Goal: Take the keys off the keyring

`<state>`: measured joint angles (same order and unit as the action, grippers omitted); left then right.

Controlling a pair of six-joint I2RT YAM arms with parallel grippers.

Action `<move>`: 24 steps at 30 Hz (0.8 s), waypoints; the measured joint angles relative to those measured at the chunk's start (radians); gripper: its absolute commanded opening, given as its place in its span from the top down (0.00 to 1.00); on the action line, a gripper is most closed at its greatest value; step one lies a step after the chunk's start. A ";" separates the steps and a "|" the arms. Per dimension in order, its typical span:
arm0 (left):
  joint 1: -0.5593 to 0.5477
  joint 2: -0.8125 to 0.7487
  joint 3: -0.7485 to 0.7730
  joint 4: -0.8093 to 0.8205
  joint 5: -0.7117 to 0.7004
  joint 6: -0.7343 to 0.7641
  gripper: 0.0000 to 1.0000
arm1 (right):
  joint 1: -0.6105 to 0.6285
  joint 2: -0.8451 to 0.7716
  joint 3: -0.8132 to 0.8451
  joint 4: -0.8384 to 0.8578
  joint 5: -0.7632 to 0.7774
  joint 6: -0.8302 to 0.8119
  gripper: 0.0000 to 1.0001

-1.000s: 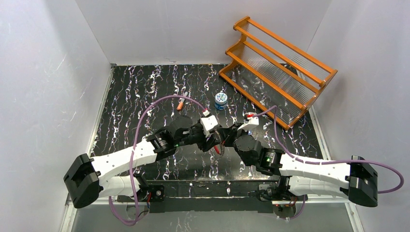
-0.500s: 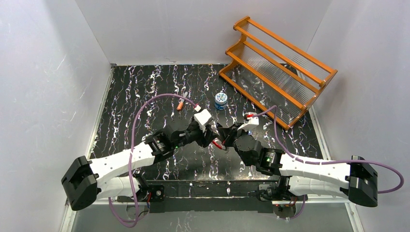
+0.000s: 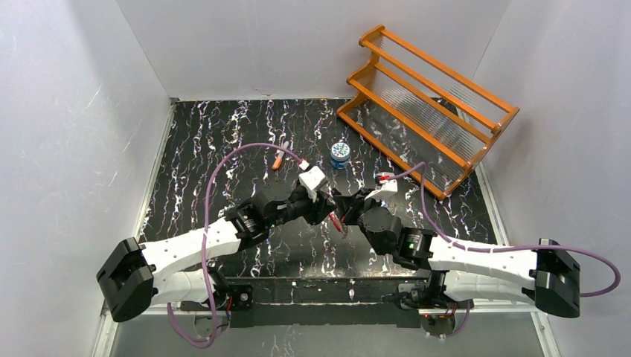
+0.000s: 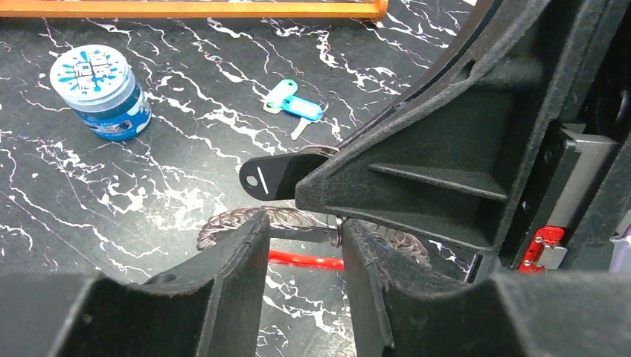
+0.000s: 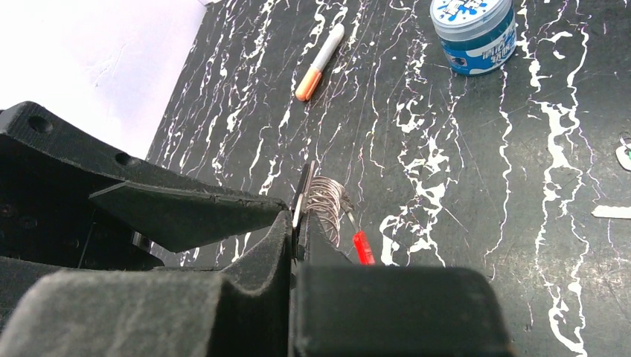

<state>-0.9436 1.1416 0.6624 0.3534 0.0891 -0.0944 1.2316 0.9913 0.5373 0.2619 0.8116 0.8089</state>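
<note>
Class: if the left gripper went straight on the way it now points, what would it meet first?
Probably the keyring, its coil just ahead between the jaws of the left gripper; the right gripper sits close behind.

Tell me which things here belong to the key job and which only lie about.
Job:
- keyring
- black key, on the keyring
- blue-tagged key, loose on the table

Lying about:
- tin
- marker
- rack
</note>
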 measured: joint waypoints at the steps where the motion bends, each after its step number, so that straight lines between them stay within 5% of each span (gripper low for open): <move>1: 0.000 0.001 0.000 0.000 0.001 0.000 0.65 | 0.000 0.002 0.000 0.002 -0.002 0.000 0.99; 11: 0.000 0.003 -0.002 -0.002 0.003 0.006 0.98 | -0.002 0.021 0.001 0.016 -0.005 0.007 0.99; 20: 0.002 0.004 -0.002 -0.002 0.019 0.034 1.00 | -0.006 0.022 0.001 0.024 -0.006 0.011 0.96; 24: 0.003 -0.010 -0.005 -0.001 0.041 0.081 1.00 | -0.005 -0.002 -0.010 0.030 -0.015 0.016 0.86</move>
<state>-0.9405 1.1313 0.6575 0.3527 0.1299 -0.0135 1.2263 0.9894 0.5278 0.2916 0.7967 0.8249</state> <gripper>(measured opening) 0.014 0.080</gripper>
